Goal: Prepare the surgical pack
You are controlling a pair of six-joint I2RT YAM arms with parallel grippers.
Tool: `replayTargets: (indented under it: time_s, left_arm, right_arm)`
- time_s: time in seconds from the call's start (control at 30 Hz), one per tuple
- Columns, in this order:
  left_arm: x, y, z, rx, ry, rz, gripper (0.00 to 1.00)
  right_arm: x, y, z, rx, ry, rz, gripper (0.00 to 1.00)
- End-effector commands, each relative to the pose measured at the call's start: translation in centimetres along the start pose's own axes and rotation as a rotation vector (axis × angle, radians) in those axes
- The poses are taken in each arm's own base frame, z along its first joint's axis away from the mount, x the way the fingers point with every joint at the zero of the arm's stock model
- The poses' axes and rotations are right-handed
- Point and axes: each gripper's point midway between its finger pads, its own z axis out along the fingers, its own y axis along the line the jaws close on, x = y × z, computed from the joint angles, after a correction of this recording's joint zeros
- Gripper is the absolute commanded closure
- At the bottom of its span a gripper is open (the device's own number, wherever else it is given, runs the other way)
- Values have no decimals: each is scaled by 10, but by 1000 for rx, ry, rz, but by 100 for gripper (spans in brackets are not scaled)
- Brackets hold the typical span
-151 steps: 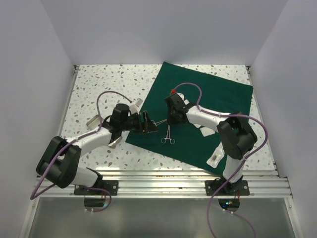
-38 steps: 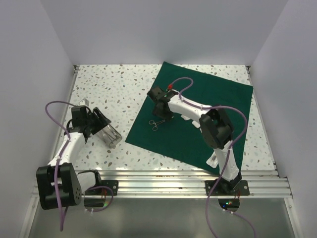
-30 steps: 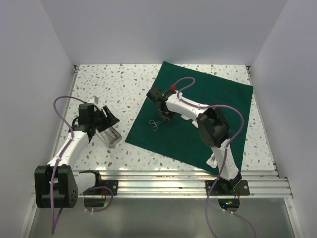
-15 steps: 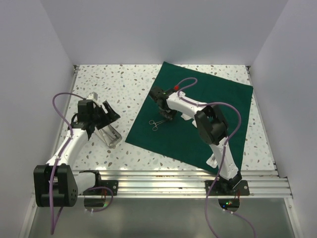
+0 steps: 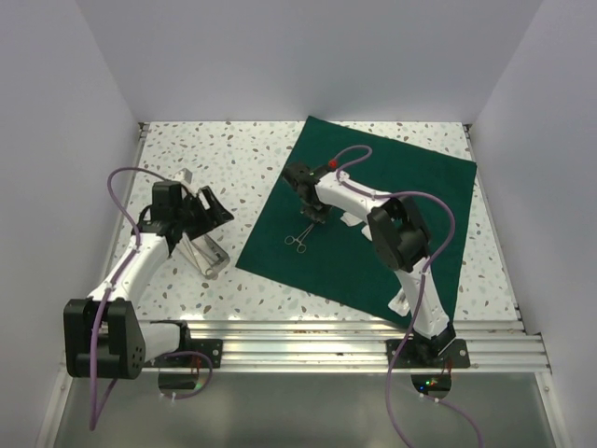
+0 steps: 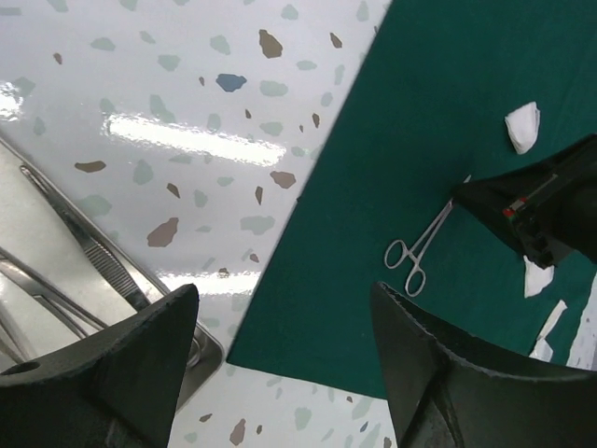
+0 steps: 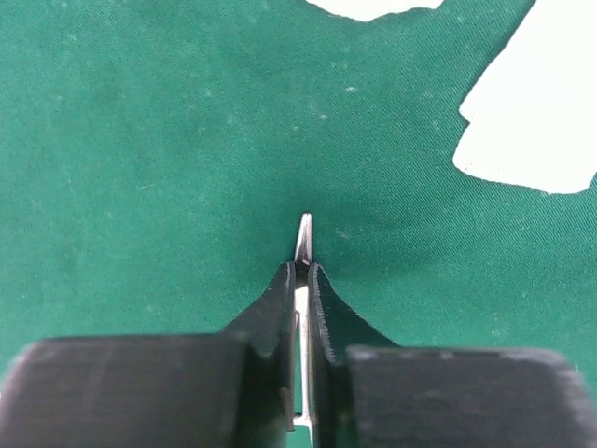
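Observation:
The dark green drape (image 5: pixel 392 205) lies flat on the right half of the table. On its left part, steel forceps (image 5: pixel 298 240) lie with their rings toward me. My right gripper (image 5: pixel 312 216) is shut on the forceps' tip (image 7: pixel 304 233), low against the drape (image 7: pixel 140 140). White gauze pads (image 7: pixel 532 121) lie just beyond it. My left gripper (image 5: pixel 215 211) is open and holds nothing. It hovers over the bare table beside the steel tray (image 5: pixel 211 260). In the left wrist view, the tray (image 6: pixel 47 233) holds instruments, and the forceps (image 6: pixel 420 247) and a gauze pad (image 6: pixel 522 126) lie on the drape (image 6: pixel 466 93).
A white packet (image 5: pixel 403 299) lies at the drape's near right corner. White walls close in the table on three sides. An aluminium rail (image 5: pixel 308 341) runs along the near edge by the arm bases.
My right gripper has shut on the forceps' tip, and the forceps have shifted slightly. My left gripper has opened wider and swung away from the drape toward the tray.

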Motion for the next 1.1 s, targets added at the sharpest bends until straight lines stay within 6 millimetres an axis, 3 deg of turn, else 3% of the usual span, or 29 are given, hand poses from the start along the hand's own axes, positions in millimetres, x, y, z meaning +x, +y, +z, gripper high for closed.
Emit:
replayTargets:
  time_s: [0.0,0.13,0.27,0.53,0.73,1.07]
  left_arm:
    - [-11,-26,-2,91,-9,29,22]
    - [-4,-45,3,202,34,76,23]
    - [15,-77,6,378,97,142,24]
    - [45,-120,33,489,138,163,31]
    - [62,-134,58,499,158,142,36]
    - [84,-135,89,490,187,129,38]
  right_arm:
    - [5,6,9,-22,16,-16,100]
    - [0,10,2,-76,0,-52,100]
    - [-11,24,-11,-192,-48,-160,100]
    - [-22,40,-31,-357,-115,-345,100]
    - [-23,39,-44,-431,-130,-407,100]
    - [-19,35,-64,-517,-115,-435,100]
